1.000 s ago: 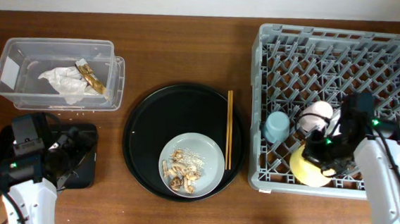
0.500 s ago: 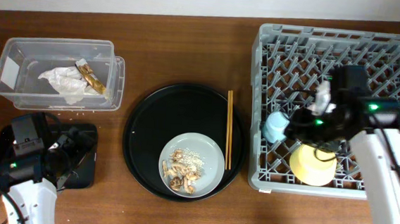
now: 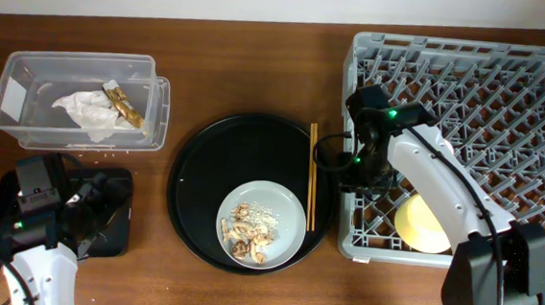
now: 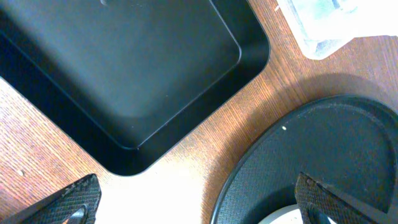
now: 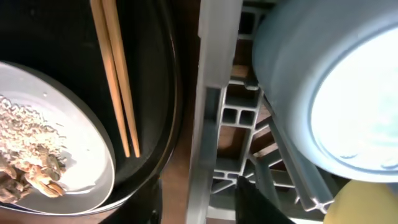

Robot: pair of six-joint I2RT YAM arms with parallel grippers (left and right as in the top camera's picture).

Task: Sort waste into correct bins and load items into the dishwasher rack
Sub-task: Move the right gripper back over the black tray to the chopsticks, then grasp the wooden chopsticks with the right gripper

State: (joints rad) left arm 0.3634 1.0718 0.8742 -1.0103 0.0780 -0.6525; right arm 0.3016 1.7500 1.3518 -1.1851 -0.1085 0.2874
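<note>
The clear box (image 3: 28, 68) at the back left holds the crumpled napkin (image 3: 83, 110) and the brown-and-gold wrapper (image 3: 125, 107). My left gripper (image 3: 94, 205) is open and empty over the flat black tray (image 4: 124, 62); in its wrist view one jaw hangs over bare wood, the other over the round black tray. The grey-green plate (image 3: 284, 197) carries food scraps (image 3: 248, 233), with the chopsticks (image 3: 311, 174) beside it. My right gripper (image 3: 358, 173) is open and straddles the left wall of the rack (image 3: 509, 73). Its wrist view (image 5: 202, 202) shows the light-blue cup (image 5: 336, 93) close by. The yellow bowl (image 3: 421, 225) sits in the rack. The pink cup is hidden.
The plate and chopsticks lie on a large round black tray (image 3: 204, 167) at the table's middle. The clear box's lid edge juts out toward the round tray. The rack's grey wall (image 5: 214, 93) stands between my right jaws.
My right arm has swung left across the rack, from beside the yellow bowl to the rack's left wall. A pinkish-white thing near its jaws earlier no longer shows. The left arm has not moved.
</note>
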